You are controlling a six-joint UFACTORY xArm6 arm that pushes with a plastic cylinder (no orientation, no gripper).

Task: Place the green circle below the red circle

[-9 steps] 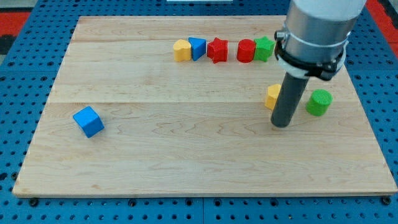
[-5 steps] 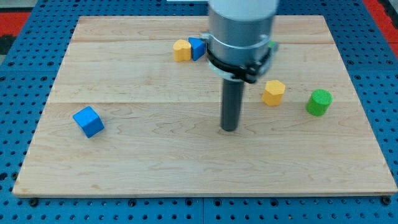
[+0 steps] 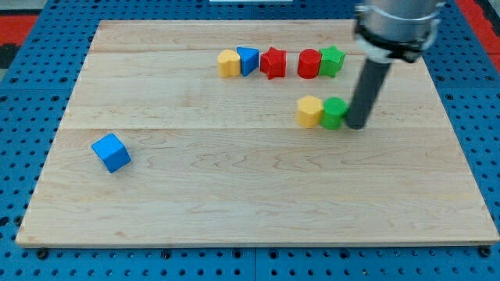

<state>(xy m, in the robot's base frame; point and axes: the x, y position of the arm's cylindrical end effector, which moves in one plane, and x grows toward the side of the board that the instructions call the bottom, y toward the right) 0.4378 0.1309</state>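
The green circle (image 3: 334, 112) sits right of the board's middle, touching a yellow block (image 3: 309, 112) on its left. The red circle (image 3: 309, 63) is in the row near the view's top, above the yellow block and slightly left of the green circle. My tip (image 3: 357, 124) touches the green circle's right side. The rod rises from it toward the view's top right.
The top row holds a yellow block (image 3: 228, 62), a blue block (image 3: 248, 60), a red star (image 3: 273, 62), the red circle and a green star (image 3: 332, 60). A blue cube (image 3: 111, 152) lies at the view's left. The wooden board (image 3: 234, 211) rests on a blue pegboard.
The tip swung from the board's middle to the right of the green circle. The green circle slid left against the yellow block, which also moved left.
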